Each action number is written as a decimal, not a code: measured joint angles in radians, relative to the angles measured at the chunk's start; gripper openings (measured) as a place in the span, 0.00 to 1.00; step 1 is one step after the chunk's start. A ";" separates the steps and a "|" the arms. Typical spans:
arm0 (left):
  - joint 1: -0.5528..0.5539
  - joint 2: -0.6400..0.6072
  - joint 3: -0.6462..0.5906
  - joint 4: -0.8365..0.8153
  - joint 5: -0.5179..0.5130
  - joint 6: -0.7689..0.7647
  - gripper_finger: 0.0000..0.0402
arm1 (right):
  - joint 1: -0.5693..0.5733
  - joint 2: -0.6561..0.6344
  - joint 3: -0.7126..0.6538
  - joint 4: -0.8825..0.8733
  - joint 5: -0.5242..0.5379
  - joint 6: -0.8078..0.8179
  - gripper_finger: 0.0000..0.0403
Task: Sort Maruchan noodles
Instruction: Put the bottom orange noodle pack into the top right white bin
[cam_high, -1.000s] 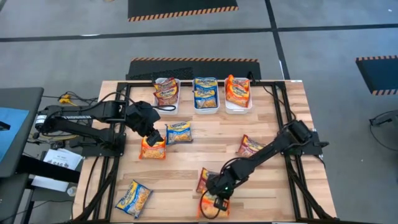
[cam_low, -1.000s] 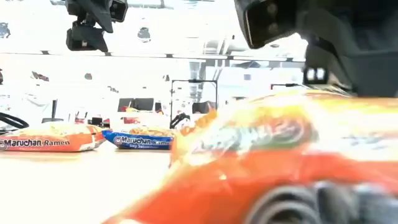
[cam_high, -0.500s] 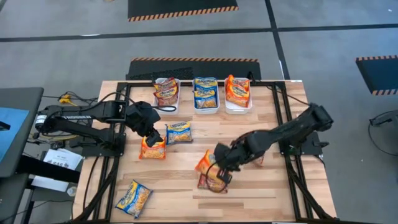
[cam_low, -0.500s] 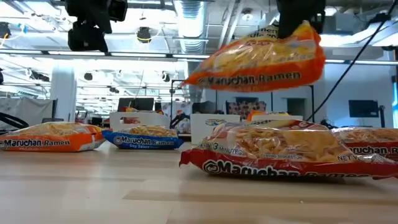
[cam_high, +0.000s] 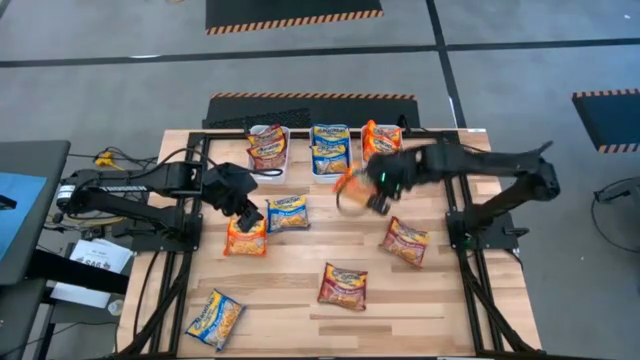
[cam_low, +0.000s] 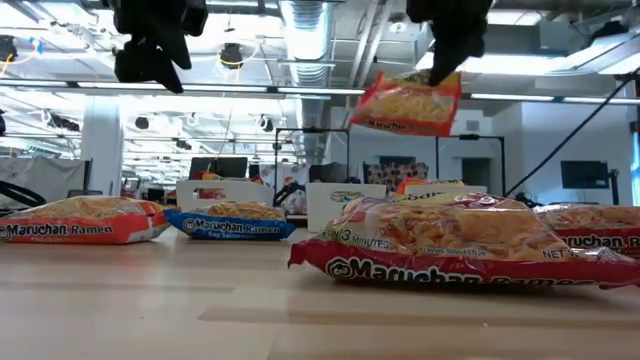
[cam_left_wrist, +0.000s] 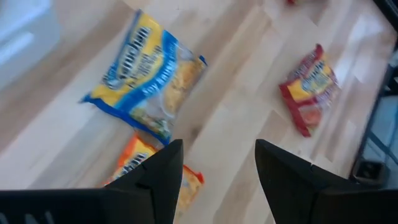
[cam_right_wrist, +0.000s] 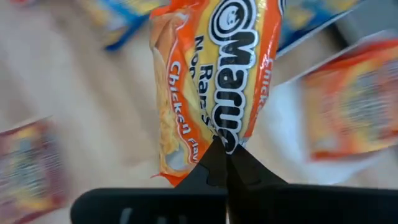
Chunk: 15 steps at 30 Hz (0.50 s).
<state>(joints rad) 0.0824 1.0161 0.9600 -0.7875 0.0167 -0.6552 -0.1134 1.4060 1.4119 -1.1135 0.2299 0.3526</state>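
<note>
Lifted toward the bins, right gripper (cam_right_wrist: 225, 163) pinches glossy orange packet (cam_right_wrist: 211, 81) (chicken flavor).

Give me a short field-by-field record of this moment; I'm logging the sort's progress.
right gripper: shut on an orange packet, held in the air just in front of the bins
left gripper: open, empty, above an orange table packet
bins: three white ones at the far edge, red bin, blue bin, orange bin, each already holding packets
loose on table: blue packet beside the left gripper, blue packet at the near left corner, two dark red packets
</note>
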 joint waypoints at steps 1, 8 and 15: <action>0.005 0.000 0.000 0.001 -0.018 0.000 0.46 | -0.047 -0.012 0.000 0.000 0.008 -0.059 0.01; 0.063 0.000 0.000 0.001 -0.118 0.030 0.46 | -0.338 -0.038 0.000 0.006 0.019 -0.528 0.01; 0.140 0.000 0.000 0.001 -0.185 0.033 0.46 | -0.486 0.041 0.000 0.030 0.019 -0.825 0.01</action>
<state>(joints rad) 0.2224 1.0161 0.9600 -0.7860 -0.1682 -0.6220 -0.5990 1.4472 1.4120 -1.0830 0.2485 -0.4722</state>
